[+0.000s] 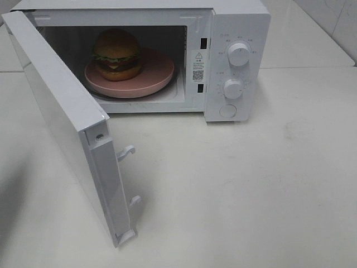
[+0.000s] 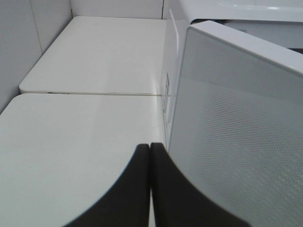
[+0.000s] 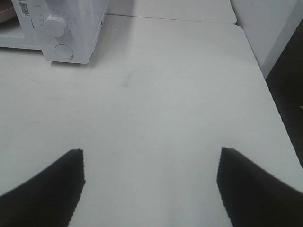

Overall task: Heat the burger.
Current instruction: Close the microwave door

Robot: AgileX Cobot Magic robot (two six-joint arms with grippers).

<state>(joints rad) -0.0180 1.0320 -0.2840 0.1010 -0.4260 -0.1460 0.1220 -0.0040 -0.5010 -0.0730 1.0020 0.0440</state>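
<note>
You had the burger (image 1: pixel 116 54) on the pink plate (image 1: pixel 156 75) inside the microwave (image 1: pixel 237 22), its door (image 1: pixel 61 97) open. Your left end effector (image 2: pixel 150 156) was pressed together beside the door, and your right end effector (image 3: pixel 150 151) was spread above the table (image 3: pixel 165 94).

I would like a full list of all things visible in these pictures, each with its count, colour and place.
microwave: 1, white, at the back of the table
door: 1, white, swung open toward the front left
burger: 1, brown bun with green lettuce, on the plate inside the microwave
plate: 1, pink, inside the microwave, under the burger
knobs: 2, white, one above the other on the microwave's right panel
button: 1, white, below the lower knob
sticker: 1, white with a QR code, just right of the cavity
door hooks: 2, white, on the door's free edge
table: 1, white, under everything
left claw: 1, black, shut, beside the door's outer face
right claw: 1, black, open, over bare table
</note>
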